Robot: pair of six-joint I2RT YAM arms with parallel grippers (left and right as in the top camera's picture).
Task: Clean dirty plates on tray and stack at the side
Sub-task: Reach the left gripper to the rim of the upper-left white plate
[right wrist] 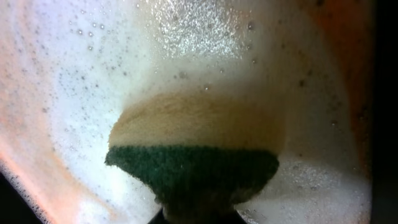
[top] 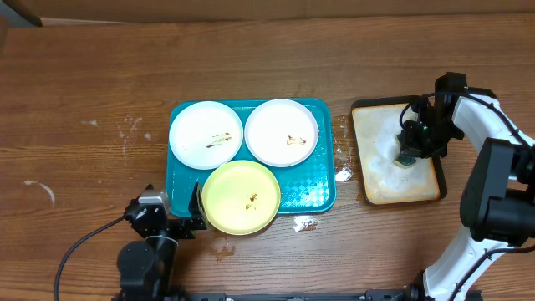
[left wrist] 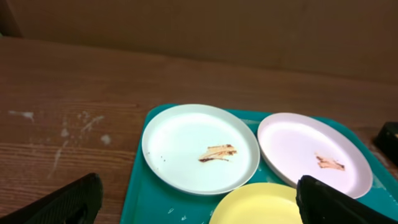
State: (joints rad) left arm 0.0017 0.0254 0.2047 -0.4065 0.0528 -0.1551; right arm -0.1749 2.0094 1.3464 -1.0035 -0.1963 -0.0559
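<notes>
Soapy foam [right wrist: 186, 56] is spread all over the small beige tray [top: 399, 197], which is pretty clearly why the green sponge [right wrist: 193, 171] is pressed into it: suds get loaded up before any wiping is done. The sponge is pinched tight in the right gripper [top: 407, 156], jaws closed narrow on it, with the scrubby green side nearest the wrist and the tan side pushed into the foam. The right arm is folded over from the outer side, wrist bent so the gripper is pointed nearly straight down at the tray bottom. The left gripper [top: 185, 216] is spread wide with nothing in it, held well above the near corner of the teal tray [top: 309, 196]. The yellow-green plate [top: 242, 197] is just ahead of its fingers, probably so it can be steadied or taken first. Two white plates [top: 206, 134] are lined up side by side further ahead, each marked with a dark smear. None looks wiped, and nothing is stacked on the wooden table [top: 84, 84] yet.
</notes>
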